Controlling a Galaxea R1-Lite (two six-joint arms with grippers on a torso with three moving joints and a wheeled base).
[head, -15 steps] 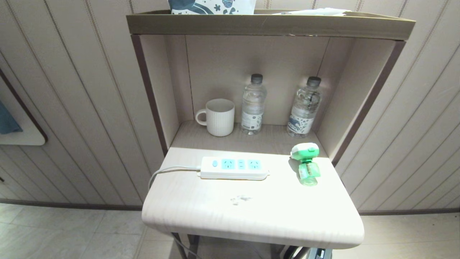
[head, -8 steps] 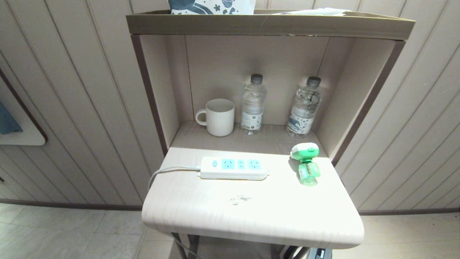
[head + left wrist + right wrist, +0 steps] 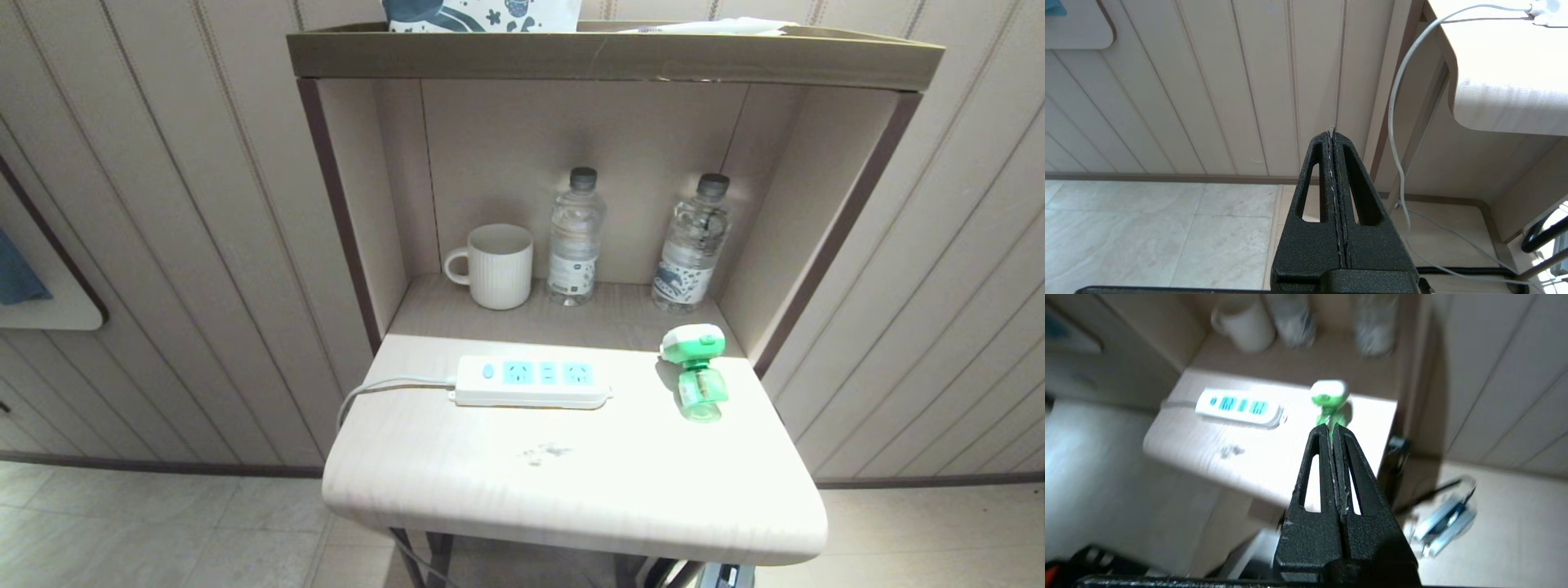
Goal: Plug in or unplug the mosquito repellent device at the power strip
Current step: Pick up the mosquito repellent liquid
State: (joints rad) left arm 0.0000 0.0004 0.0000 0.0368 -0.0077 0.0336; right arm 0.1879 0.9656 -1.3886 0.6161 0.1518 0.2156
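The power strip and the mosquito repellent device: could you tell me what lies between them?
Only bare tabletop separates the power strip from the mosquito repellent device, as the head view shows.

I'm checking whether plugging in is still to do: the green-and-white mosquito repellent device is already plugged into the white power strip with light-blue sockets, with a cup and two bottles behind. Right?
Not quite. The green-and-white mosquito repellent device stands unplugged on the pale tabletop, apart from the white power strip with light-blue sockets, as the head view shows. The white ribbed cup and two clear water bottles do stand behind.
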